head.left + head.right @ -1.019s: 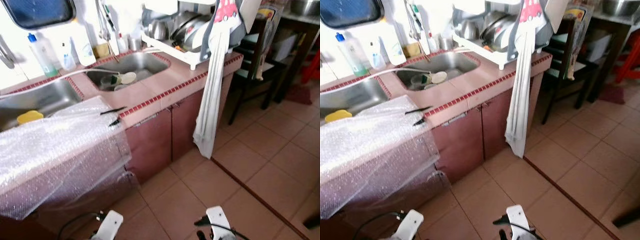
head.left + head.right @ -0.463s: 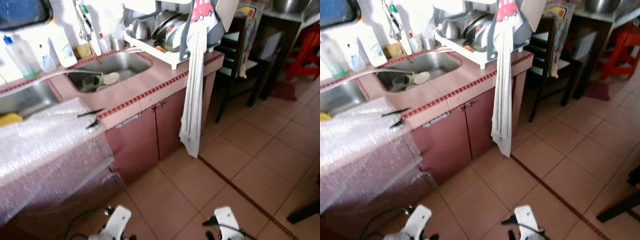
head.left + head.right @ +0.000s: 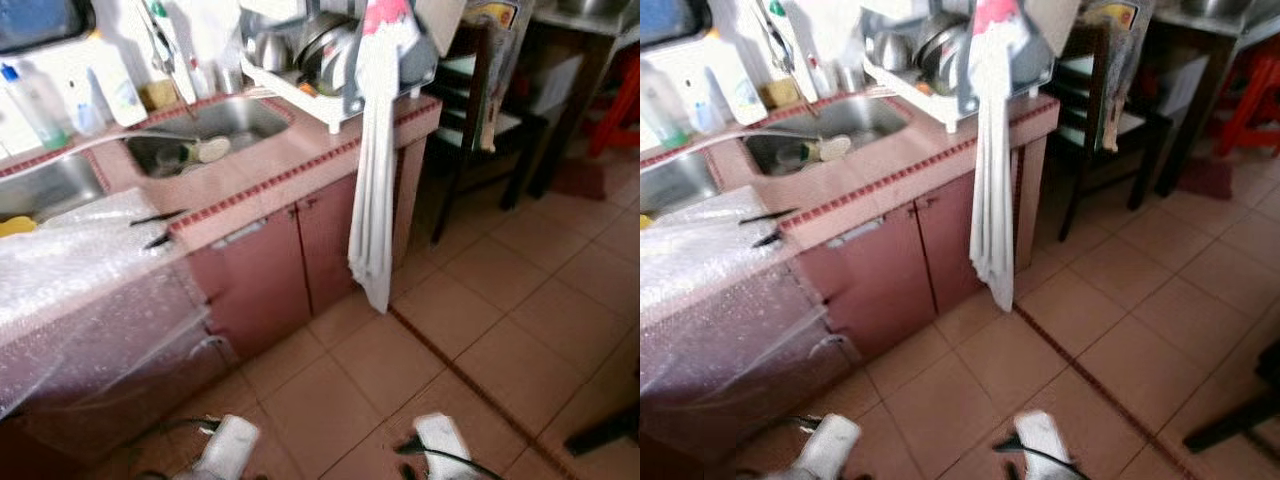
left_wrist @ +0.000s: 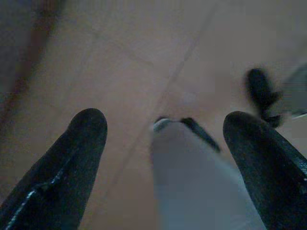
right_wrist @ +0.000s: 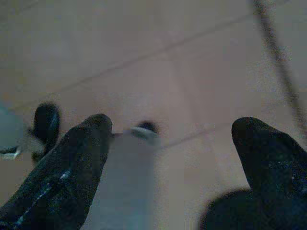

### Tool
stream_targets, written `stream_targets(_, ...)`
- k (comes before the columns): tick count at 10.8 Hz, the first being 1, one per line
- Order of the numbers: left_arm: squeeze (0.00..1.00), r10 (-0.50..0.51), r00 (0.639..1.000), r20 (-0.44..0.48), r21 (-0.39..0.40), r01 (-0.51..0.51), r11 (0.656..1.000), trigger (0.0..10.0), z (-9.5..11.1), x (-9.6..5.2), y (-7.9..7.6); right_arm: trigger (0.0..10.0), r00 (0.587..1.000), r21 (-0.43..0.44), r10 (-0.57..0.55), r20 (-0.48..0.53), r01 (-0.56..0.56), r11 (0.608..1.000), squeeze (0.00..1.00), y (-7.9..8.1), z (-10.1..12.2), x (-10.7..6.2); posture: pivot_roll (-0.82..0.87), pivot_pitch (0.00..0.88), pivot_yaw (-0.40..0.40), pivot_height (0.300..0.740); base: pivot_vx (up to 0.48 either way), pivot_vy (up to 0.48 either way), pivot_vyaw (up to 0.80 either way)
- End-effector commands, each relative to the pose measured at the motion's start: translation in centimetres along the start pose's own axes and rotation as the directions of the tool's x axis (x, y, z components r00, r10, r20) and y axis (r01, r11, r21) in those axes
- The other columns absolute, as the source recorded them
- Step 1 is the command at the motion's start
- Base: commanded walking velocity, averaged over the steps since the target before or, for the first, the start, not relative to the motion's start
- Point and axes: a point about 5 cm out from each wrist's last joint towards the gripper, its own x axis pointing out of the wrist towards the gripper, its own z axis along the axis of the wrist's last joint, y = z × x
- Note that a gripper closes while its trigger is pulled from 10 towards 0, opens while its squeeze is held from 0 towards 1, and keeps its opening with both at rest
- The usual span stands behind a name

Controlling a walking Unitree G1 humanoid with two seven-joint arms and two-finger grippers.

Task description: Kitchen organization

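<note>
Here, crinkled bubble wrap (image 3: 90,290) drapes the tiled pink counter (image 3: 290,165); left claw (image 4: 163,124) and right claw (image 5: 170,124) hang wide over smooth floor tiles (image 3: 480,330).

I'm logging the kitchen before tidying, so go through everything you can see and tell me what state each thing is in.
Cabinet doors: shut.
Sink: holds dishes.
Dish rack: loaded with pots.
White cloth: hanging off the counter edge.
Bubble wrap: draped over the counter and down its front.
Left end effector: open, over the floor.
Right end effector: open, over the floor.
</note>
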Motion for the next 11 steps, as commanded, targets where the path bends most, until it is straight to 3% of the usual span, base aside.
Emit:
stream_targets(1,0.0,0.03,1.0,-0.009,0.013,-0.03,0.999,10.0,-0.3,-0.3,1.2,10.0,1.0,-0.003,0.018,0.01,-0.017,1.0,0.0,0.8,0.4,0.1,-0.09,0.0,0.077,0.74,0.0,-0.48,0.0)
stream_targets(4,0.0,0.029,1.0,-0.006,0.017,-0.029,0.999,10.0,-0.2,-0.3,1.4,10.0,1.0,-0.004,0.017,0.009,-0.017,1.0,0.0,0.8,0.4,0.1,-0.09,0.0,0.078,0.74,0.0,-0.48,0.0)
stream_targets(11,0.0,0.025,0.999,0.031,-0.007,-0.025,1.0,10.0,0.7,-0.3,1.6,10.0,1.0,-0.01,0.015,0.007,-0.015,1.0,0.0,0.8,0.3,0.1,-0.09,0.0,0.078,0.74,0.0,0.0,0.0)
